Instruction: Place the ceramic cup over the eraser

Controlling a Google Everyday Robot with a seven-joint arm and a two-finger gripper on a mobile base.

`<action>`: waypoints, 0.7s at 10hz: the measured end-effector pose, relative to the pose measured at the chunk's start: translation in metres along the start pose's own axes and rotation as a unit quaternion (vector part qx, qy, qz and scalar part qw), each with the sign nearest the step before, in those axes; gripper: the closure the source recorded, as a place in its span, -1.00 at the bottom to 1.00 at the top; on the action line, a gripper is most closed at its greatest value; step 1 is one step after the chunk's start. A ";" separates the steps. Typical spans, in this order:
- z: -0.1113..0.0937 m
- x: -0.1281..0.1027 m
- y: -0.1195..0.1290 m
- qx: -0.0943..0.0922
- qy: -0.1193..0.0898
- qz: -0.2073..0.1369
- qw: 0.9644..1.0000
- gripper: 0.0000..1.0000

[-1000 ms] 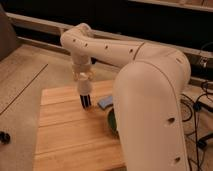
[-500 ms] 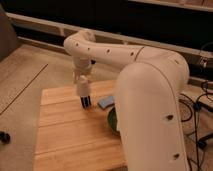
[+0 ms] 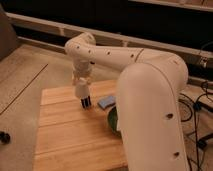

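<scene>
On my feed the claw point(image 3: 86, 103) sits just left of the pad point(image 3: 106, 102), pointing straight down at the desk point(image 3: 65, 135). Its two fingers are nearly together, so it is closed, and I see the white cup held between them. The tips are over the wood. I cannot tell whether they touch the boards.

The pad is a flat blue rectangle lying on the desk, apart from the claw. Just in front of the pad, toward me, is the green bowl point(image 3: 113, 120). Only its left edge shows.

The arm point(image 3: 150, 100) fills the view right of the pad. Its big white link rises from the bottom of the frame and hides the right part of the desk. From there a slimmer link runs back and to the left, well above the pad, and bends at a rounded joint. A short white wrist then drops straight down to the claw.

I can pick out the cup in the claw, and a dark upright thing, likely the eraser, on the wood left of the pad. Anything right of the pad is hidden behind the arm.

The desk is made of pale wooden planks. Left of the pad, past the desk's edge, is grey floor point(image 3: 22, 75).
</scene>
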 end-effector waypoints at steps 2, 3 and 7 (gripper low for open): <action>0.000 0.000 0.000 0.000 0.000 0.000 1.000 1.00; 0.001 0.000 0.000 0.000 0.001 0.000 1.000 1.00; 0.034 0.016 -0.011 -0.003 0.037 0.023 0.999 1.00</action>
